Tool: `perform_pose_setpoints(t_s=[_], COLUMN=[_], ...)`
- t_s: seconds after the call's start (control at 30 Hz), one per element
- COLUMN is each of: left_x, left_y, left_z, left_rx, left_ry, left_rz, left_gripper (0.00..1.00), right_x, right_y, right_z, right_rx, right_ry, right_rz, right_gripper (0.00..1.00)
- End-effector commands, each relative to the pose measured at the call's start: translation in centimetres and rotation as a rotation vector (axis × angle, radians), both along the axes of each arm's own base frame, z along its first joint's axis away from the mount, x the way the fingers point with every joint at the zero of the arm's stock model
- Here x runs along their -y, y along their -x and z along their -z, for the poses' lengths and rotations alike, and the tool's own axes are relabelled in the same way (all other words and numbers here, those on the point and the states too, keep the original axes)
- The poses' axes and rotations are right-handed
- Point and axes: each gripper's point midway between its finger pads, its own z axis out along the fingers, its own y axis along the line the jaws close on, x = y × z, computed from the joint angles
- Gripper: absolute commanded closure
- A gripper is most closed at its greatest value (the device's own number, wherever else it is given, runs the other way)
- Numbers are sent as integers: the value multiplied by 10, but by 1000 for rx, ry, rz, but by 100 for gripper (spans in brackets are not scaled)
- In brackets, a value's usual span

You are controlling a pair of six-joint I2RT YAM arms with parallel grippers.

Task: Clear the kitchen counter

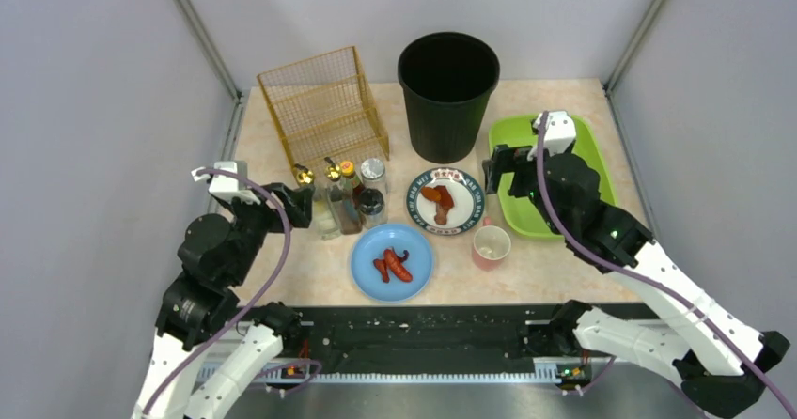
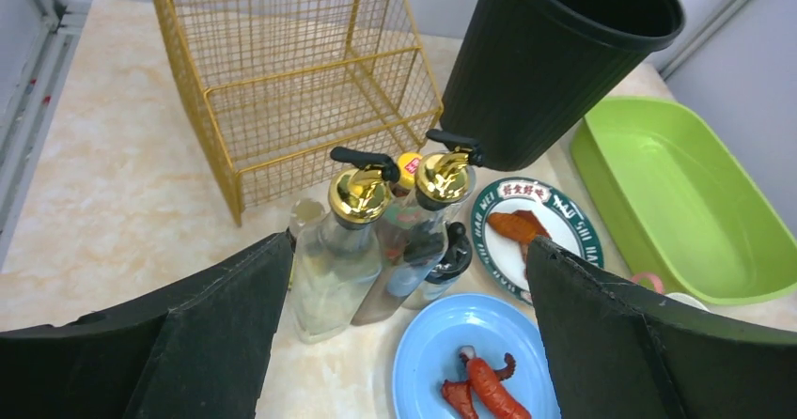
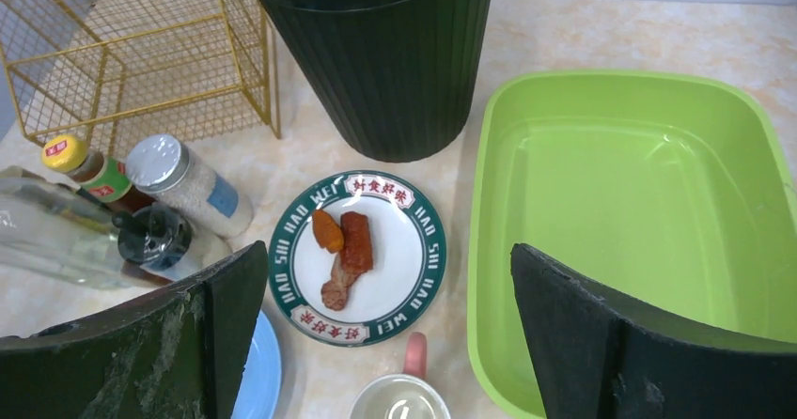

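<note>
The kitchen counter [image 1: 564, 273] is a beige marbled top. On it stand a cluster of bottles [image 1: 343, 198], a green-rimmed white plate [image 1: 411, 201] with pieces of meat, a blue plate [image 1: 362, 259] with red sausages, and a pink mug [image 1: 492, 245]. My left gripper [image 1: 299, 205] is open and empty, just left of the bottles; in the left wrist view [image 2: 409, 245] its jaws frame the gold-topped clear bottle [image 2: 348, 240]. My right gripper [image 1: 493, 177] is open and empty above the green tray's left edge; in the right wrist view [image 3: 387, 250] it hangs over the white plate [image 3: 376, 186] and mug [image 3: 399, 400].
A gold wire basket [image 1: 324, 109] stands at the back left and a tall black bin [image 1: 447, 100] at the back middle. A lime-green tray [image 1: 592, 156] with nothing in it lies at the right. A black rail strip [image 1: 423, 330] runs along the near edge.
</note>
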Motion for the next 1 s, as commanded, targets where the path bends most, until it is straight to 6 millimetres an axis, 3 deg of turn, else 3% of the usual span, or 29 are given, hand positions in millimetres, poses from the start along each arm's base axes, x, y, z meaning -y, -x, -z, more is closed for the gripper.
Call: perform_pose_setpoints(t_s=[0.0, 0.23, 0.47, 0.67, 0.97], left_x=[-11, -21, -17, -19, -16], left_y=[-5, -15, -31, -44, -67], left_z=[9, 31, 58, 68, 84], left_rx=[-31, -86, -157, -169, -207], left_ry=[-14, 1, 17, 32, 33], left_rz=[-71, -165, -208, -263, -318], left_gripper=[1, 1, 7, 17, 29], right_x=[0, 2, -14, -32, -39], right_y=[12, 28, 23, 24, 27], right_z=[-11, -9, 12, 24, 29], right_rx=[74, 155, 78, 47, 30], right_ry=[-47, -64, -27, -42, -53], right_rz=[-64, -140, -190, -259, -297], right_gripper=[1, 1, 5, 6, 6])
